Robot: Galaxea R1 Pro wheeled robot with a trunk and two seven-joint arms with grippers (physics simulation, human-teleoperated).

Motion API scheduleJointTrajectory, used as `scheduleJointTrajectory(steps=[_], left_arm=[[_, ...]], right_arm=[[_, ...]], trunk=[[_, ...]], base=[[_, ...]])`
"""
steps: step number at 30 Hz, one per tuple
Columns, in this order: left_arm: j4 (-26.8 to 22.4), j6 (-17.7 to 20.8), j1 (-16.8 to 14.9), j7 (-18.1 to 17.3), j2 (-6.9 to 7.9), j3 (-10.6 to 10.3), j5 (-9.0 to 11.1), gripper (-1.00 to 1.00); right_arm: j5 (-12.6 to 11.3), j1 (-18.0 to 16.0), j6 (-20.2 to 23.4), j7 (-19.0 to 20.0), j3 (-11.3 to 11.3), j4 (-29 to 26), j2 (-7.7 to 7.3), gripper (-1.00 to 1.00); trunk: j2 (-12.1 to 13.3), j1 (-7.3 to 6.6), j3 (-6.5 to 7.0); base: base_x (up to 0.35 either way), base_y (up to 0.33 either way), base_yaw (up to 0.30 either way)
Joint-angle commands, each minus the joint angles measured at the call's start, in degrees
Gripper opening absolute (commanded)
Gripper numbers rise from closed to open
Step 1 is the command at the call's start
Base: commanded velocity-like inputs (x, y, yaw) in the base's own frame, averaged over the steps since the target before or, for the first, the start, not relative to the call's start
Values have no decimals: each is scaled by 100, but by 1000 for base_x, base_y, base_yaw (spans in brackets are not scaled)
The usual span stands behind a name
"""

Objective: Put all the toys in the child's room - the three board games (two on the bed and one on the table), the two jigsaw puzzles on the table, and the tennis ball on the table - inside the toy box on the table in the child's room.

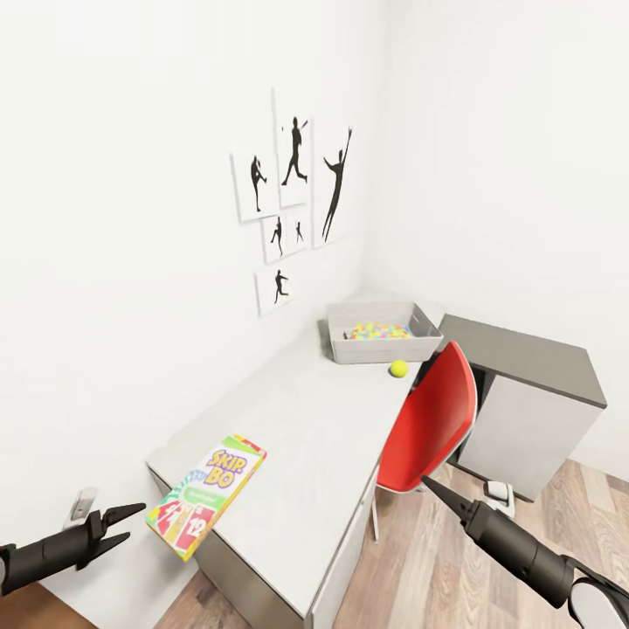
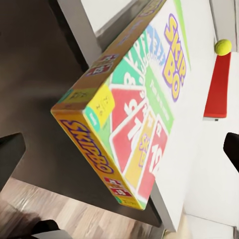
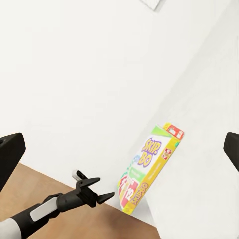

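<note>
I'm seeing the Skip-Bo box [image 1: 206,495] lying flat, overhanging the table's [image 1: 306,437] near corner, long axis running 7 to 1 o'clock. My left tool [image 1: 131,522] is hovering spread and empty at its 9 o'clock; right tool [image 1: 430,485] is looking open, empty.

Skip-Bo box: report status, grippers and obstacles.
Left gripper open, short of the Skip-Bo box. Right gripper empty, by the red chair. Box overhangs the table corner. Toy box at far end, tennis ball beside it.
</note>
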Motion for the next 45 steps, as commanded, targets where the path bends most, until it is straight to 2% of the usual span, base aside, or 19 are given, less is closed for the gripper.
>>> scheduleJointTrajectory(steps=[1, 7, 24, 42, 45], left_arm=[[3, 39, -6, -11, -1, 8, 13, 100], [5, 38, -6, -22, -2, 8, 16, 100], [4, 60, -4, -64, -1, 8, 17, 100], [364, 107, -3, 18, -26, -9, 17, 100], [373, 106, -4, 19, -59, -11, 15, 100]], right_arm=[[-39, 1, 41, -6, -4, -4, -1, 100], [-39, 1, 41, -4, -7, -4, -9, 100], [-31, -3, 41, -13, -5, -4, 12, 100], [-39, -3, 45, -13, -13, -4, -2, 100], [-39, -1, 47, -13, -13, -4, -2, 100]], trunk=[[-48, 24, -25], [-289, 156, -132], [-289, 156, -131], [-1011, 551, -455], [-1011, 551, -455]], base=[[0, 0, -10], [0, 0, -5], [0, 0, 0], [0, 0, 0], [0, 0, 0]])
